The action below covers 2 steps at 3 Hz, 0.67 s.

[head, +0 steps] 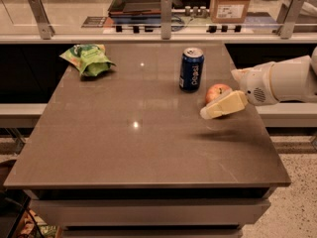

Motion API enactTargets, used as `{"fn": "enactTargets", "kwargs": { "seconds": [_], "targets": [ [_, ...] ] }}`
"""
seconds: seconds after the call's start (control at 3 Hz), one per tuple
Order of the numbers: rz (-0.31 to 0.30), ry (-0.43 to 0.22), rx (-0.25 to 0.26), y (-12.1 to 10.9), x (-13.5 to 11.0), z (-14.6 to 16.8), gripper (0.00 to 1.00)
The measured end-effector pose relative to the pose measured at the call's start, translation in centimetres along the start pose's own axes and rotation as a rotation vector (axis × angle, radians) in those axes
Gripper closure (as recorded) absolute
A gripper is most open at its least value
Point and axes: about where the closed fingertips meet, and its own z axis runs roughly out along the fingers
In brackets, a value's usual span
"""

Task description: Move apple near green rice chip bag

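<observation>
The claw [222, 106] hangs over the worktop [133, 148] near its right edge; it covers the lower right of the apple [216, 91] just behind it; contact between them cannot be determined; the arm [287, 81] is cut off by the right picture edge; print on the green rice chip bag [88, 58], far left of the claw, is illegible.

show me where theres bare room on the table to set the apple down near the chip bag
Bare table runs between the chip bag and the soda can, and across the whole near half. It is crowded at the right edge, where the gripper sits at the apple just right of the can.
</observation>
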Motion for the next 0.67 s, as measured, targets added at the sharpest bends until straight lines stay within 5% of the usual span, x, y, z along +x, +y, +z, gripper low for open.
{"fn": "enactTargets", "kwargs": {
  "seconds": [0.67],
  "targets": [
    [0.025, 0.039, 0.022, 0.06, 0.93, 0.9, 0.0]
  ]
}}
